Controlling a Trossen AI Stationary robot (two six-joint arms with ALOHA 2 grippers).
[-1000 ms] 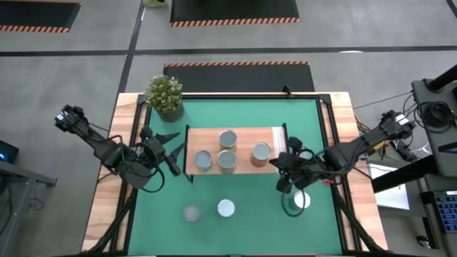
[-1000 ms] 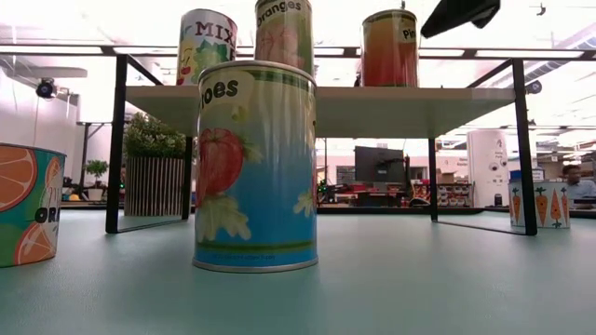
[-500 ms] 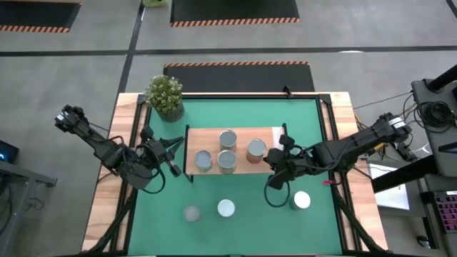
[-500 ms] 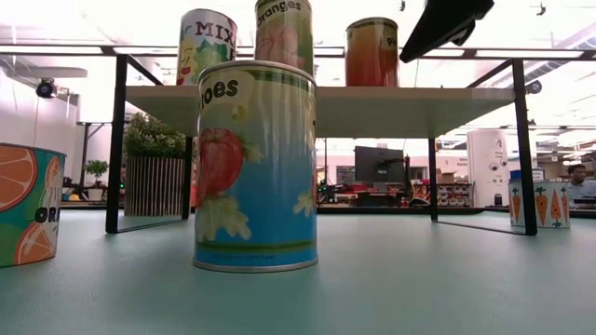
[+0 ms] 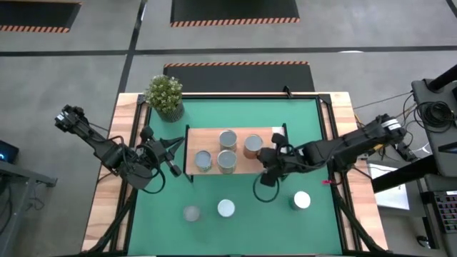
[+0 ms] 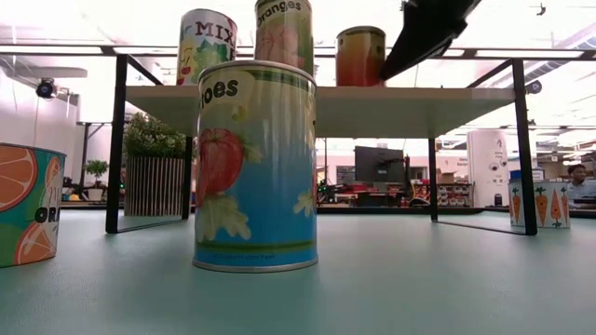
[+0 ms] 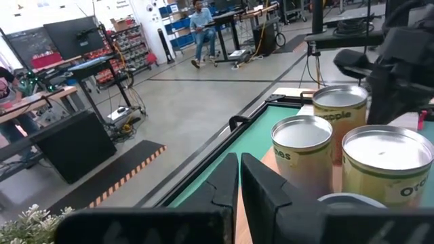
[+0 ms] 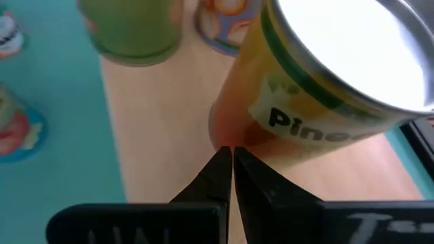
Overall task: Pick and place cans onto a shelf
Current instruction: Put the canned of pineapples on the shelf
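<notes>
The shelf (image 5: pixel 207 139) stands mid-table on the green mat, with several cans upright on its board. One of them is the orange pineapple can (image 5: pixel 252 145) near its right end. My right gripper (image 5: pixel 265 155) is shut, with its tips at that can's right side. My left gripper (image 5: pixel 173 151) hangs shut just off the shelf's left end, holding nothing; its wrist view looks along the board at the cans (image 7: pixel 302 146). Three more cans stand on the mat: one (image 5: pixel 191 213), one (image 5: pixel 226 208) and one (image 5: pixel 302 200). My right gripper pushes the pineapple can with its shut fingertips (image 8: pixel 220 159), which meet the can's side wall low down near the base (image 8: pixel 227 139). The fingers come from the table's right, slanting down. The can stands upright on the shelf board.
A potted plant (image 5: pixel 165 96) stands at the mat's far left corner. The shelf's black frame legs (image 6: pixel 115 140) reach down to the mat. In the low view the tomato can (image 6: pixel 256 167) stands closest, with an orange can (image 6: pixel 28 205) at the left.
My right gripper has moved toward the table's left along the shelf, staying shut, and the pineapple can has slid leftward on the board ahead of it, still upright. My left gripper has shut while staying in place.
</notes>
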